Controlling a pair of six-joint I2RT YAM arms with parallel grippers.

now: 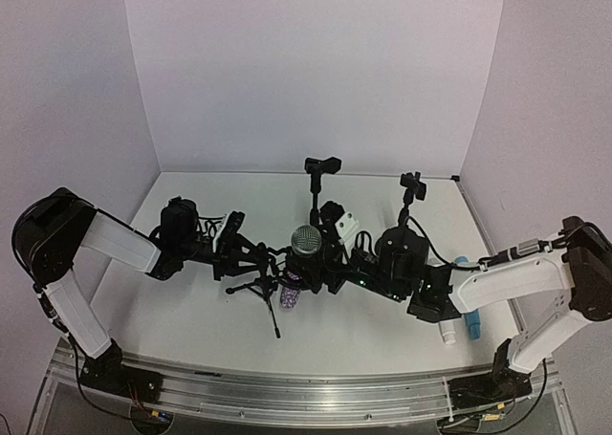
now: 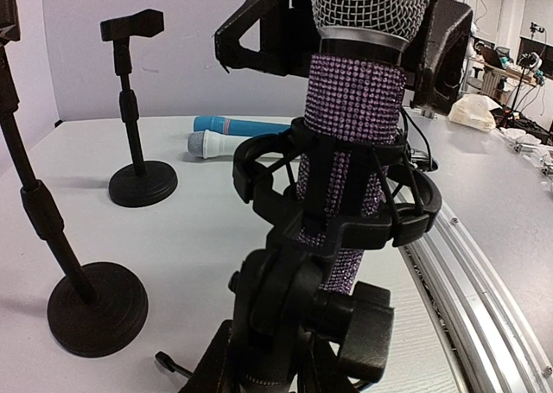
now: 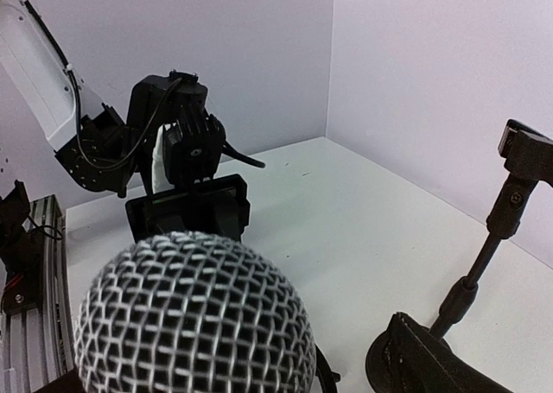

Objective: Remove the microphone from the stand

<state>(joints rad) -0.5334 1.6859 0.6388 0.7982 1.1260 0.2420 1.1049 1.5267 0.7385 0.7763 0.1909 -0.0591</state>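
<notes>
The microphone has a silver mesh head (image 1: 306, 239) and a purple rhinestone body (image 2: 354, 134). It stands upright in the black clip (image 2: 346, 220) of a small tripod stand (image 1: 260, 290) at the table's middle. My left gripper (image 1: 247, 255) is shut on the stand's post just below the clip, seen low in the left wrist view (image 2: 276, 367). My right gripper (image 1: 325, 249) reaches in from the right, open, with its fingers (image 2: 268, 30) on either side of the mesh head. In the right wrist view the head (image 3: 190, 324) fills the lower left, with a gap to one finger (image 3: 432, 363).
Two empty round-based mic stands (image 1: 322, 167) (image 1: 412, 184) stand behind; both show in the left wrist view (image 2: 138, 181) (image 2: 95, 311). A blue microphone (image 1: 471, 325) and a pale one (image 1: 447, 332) lie at the right. The metal rail (image 1: 287, 387) runs along the near edge.
</notes>
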